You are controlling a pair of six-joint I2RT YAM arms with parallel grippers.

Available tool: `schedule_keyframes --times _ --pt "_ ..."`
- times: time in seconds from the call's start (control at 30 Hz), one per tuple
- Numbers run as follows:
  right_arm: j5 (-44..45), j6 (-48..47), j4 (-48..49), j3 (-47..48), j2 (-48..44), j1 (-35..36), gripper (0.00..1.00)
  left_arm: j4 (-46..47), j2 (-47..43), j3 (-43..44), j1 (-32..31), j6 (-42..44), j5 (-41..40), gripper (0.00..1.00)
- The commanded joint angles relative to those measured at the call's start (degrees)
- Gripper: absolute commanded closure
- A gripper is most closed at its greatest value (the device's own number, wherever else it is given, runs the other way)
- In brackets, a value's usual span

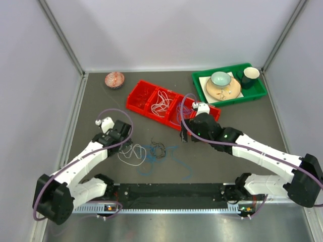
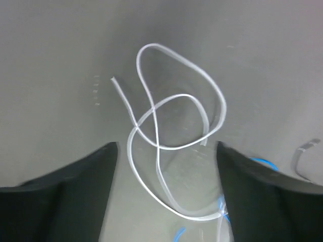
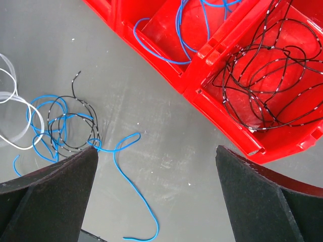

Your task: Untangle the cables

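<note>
A white cable (image 2: 171,116) lies in loose loops on the grey table, and my left gripper (image 2: 166,151) hangs open over it, its lower loop between the fingers, untouched. To its right sits a small tangle of blue cable (image 3: 121,176) and black cable (image 3: 75,126); one blue tail runs out between the fingers of my open right gripper (image 3: 155,156), which holds nothing. The red tray (image 3: 171,75) holds black cable (image 3: 262,85) in one compartment and blue cable (image 3: 186,30) in the one beside it. From above, the left gripper (image 1: 123,132) stands beside the white cable (image 1: 132,154), and the right gripper (image 1: 185,132) at the red tray (image 1: 137,98).
A green tray (image 1: 257,91) with a plate, a bowl and a dark cup stands at the back right. A reddish round object (image 1: 114,79) sits at the back left. A black rail (image 1: 171,194) runs along the near edge between the arm bases.
</note>
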Motion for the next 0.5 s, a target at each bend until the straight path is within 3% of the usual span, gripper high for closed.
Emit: schedule_keyframes --times 0.0,0.27,0.47 --pt "-0.7 0.7 2.4 1.0 1.4 0.8 0.01 1.9 -3.7 -4.2 0.5 -4.5 -4.2 0.13" --pt "-2.2 0.3 3.4 2.1 4.3 0.8 0.01 5.8 6.0 -4.9 0.6 -5.3 -5.0 0.12" --pt "-2.2 0.4 3.5 1.9 4.8 0.8 0.01 9.8 12.0 -4.4 0.5 -7.3 -7.2 0.25"
